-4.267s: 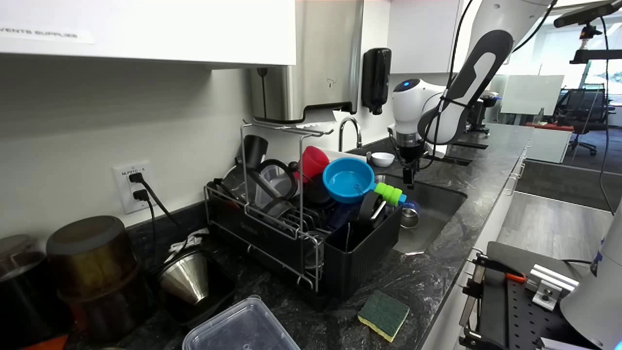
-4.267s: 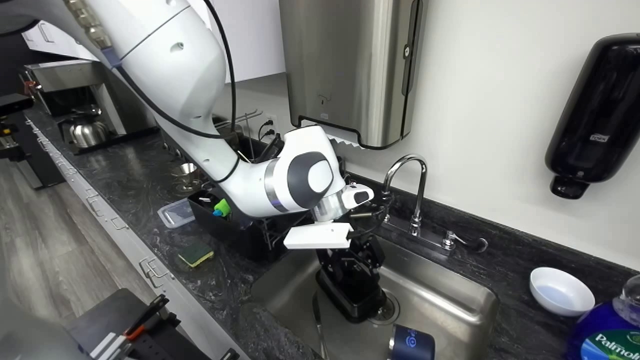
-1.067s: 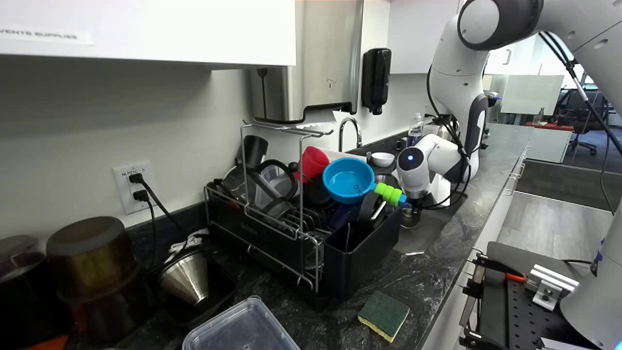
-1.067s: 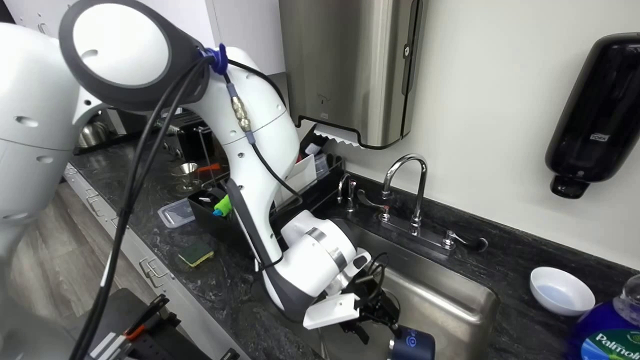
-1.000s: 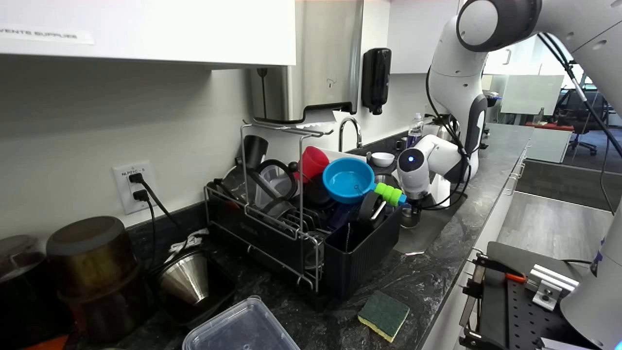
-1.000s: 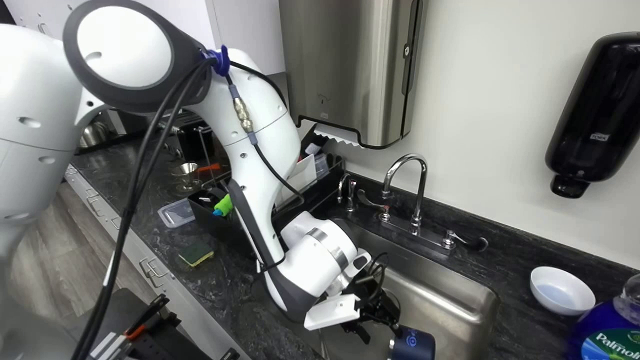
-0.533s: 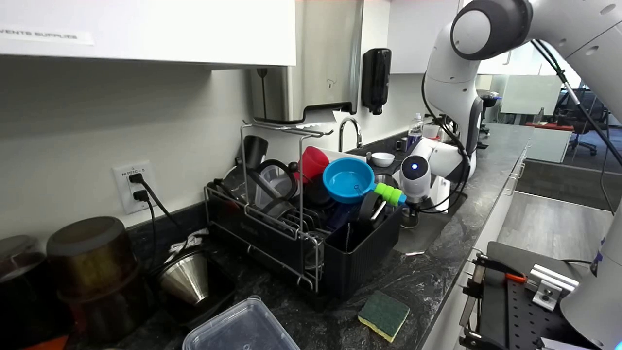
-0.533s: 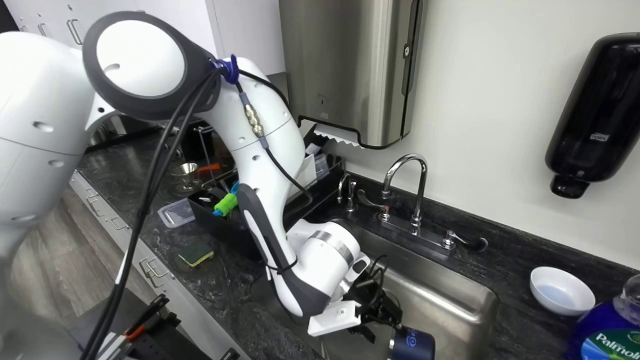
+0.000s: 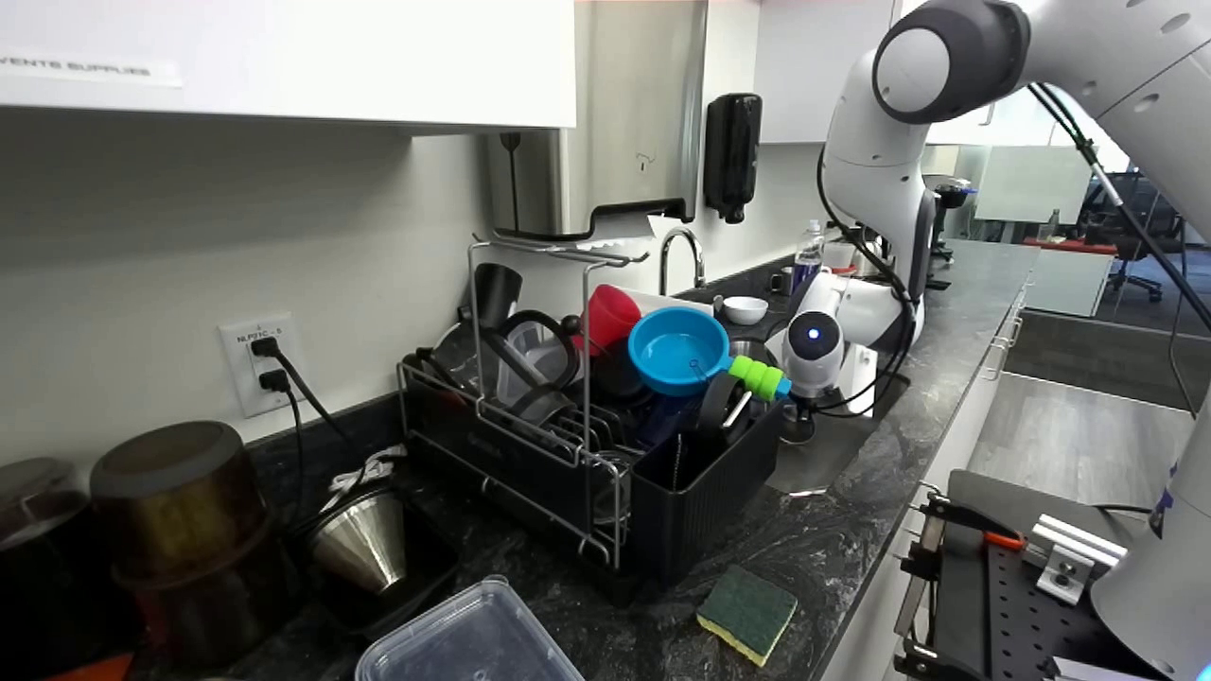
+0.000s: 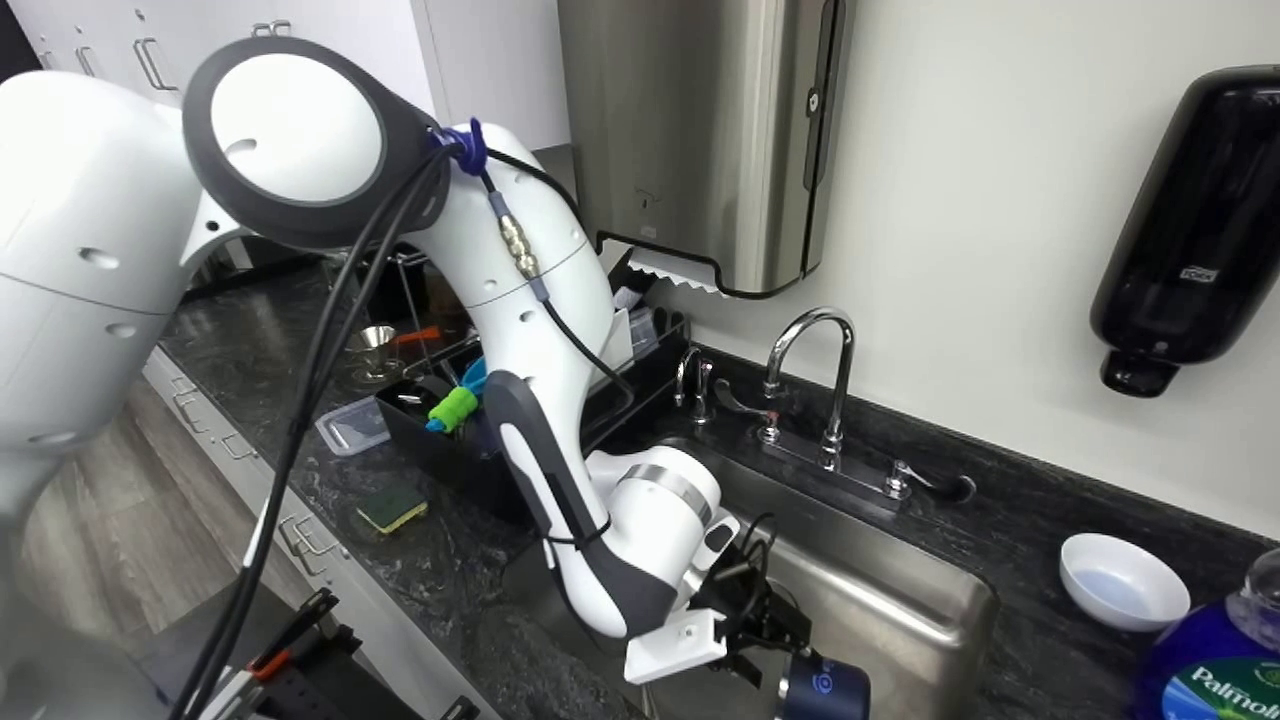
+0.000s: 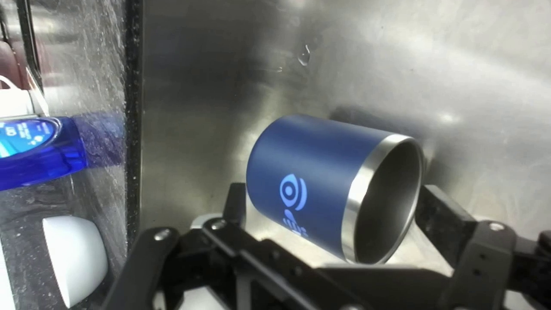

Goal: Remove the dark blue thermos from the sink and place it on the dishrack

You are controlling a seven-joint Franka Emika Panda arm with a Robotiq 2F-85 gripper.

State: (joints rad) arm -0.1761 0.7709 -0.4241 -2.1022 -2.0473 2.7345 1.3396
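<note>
The dark blue thermos (image 11: pixel 310 176) lies on its side in the steel sink (image 11: pixel 193 86). Its open, steel-rimmed mouth faces right in the wrist view. It also shows in an exterior view (image 10: pixel 828 688), cut off at the bottom edge; in an exterior view (image 9: pixel 798 431) it is mostly hidden by the gripper. My gripper (image 11: pixel 333 204) is open, with one finger by the thermos's base and the other by its mouth. Contact at the fingertips cannot be told. The black dishrack (image 9: pixel 705 501) stands on the counter beside the sink, packed with dishes.
A blue pan (image 9: pixel 679 350) with a green handle sticks out of the rack toward the sink. A faucet (image 10: pixel 845 380) rises behind the sink. A white bowl (image 10: pixel 1122 582) and blue soap bottle (image 10: pixel 1215 650) stand at its far side. A sponge (image 9: pixel 747 613) lies by the rack.
My gripper has come down from above the sink to the thermos, and in the last second moved slightly closer to it. The thermos has not visibly moved.
</note>
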